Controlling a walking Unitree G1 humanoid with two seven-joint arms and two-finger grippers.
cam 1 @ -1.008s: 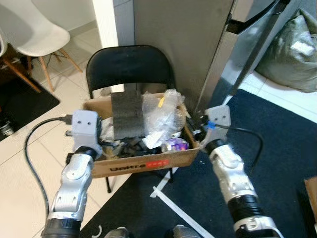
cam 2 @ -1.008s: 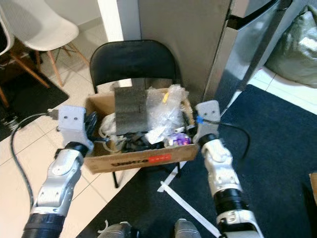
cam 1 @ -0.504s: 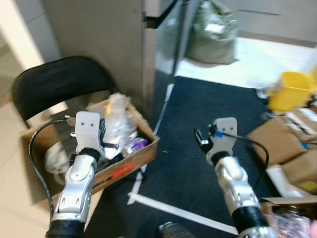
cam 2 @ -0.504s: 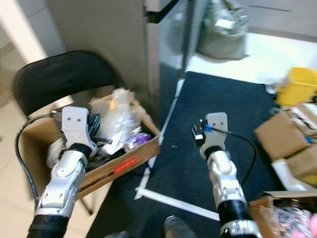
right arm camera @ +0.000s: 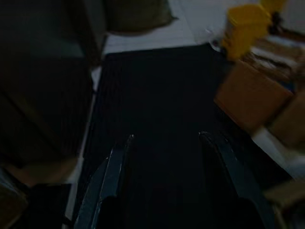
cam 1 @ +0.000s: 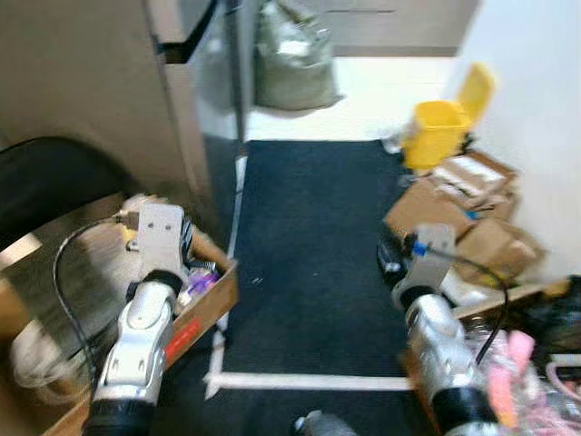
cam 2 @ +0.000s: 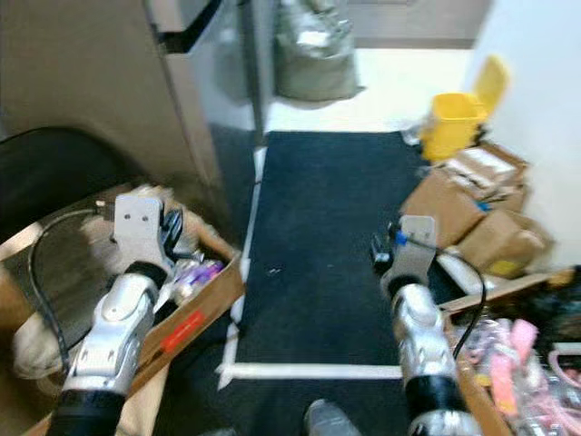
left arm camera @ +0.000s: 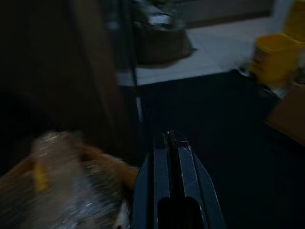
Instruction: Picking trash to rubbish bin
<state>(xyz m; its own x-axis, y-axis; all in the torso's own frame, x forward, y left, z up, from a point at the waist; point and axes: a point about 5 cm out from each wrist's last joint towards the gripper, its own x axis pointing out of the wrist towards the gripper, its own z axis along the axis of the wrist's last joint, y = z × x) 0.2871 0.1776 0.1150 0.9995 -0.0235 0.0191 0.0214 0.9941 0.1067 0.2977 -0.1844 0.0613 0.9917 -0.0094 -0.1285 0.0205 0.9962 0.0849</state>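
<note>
The robot stands over a dark carpet (cam 1: 309, 236) edged with white tape (cam 1: 309, 381), both arms raised in front of it. The left gripper (left arm camera: 172, 138) has its two black fingers (left arm camera: 162, 167) pressed flat together with nothing between them, and they point out over the carpet. Just below and to the outer side of those fingers sits the cardboard box (cam 2: 195, 313) full of trash, resting on a black chair (cam 2: 54, 173); crinkled clear plastic (left arm camera: 62, 191) and a purple wrapper (cam 2: 186, 271) lie near the box's closest corner, close beside the left fingers but not touching them. The right gripper (right arm camera: 164, 143) holds its fingers (right arm camera: 116, 167) spread well apart and empty, hovering above bare carpet. Far ahead of the right fingers, and a little to their outer side, stands the yellow rubbish bin (cam 1: 440, 132) with its lid tipped up, against the white wall. Between that bin and the right fingers is a jumble of brown cartons (cam 1: 454, 204). Straight ahead of the left fingers, beyond the carpet, a grey-green sack (cam 1: 290, 59) slumps on the pale floor beside a tall grey cabinet (cam 1: 100, 91). Pink items (cam 2: 508, 363) lie in a box by the right forearm, too blurred to identify.
</note>
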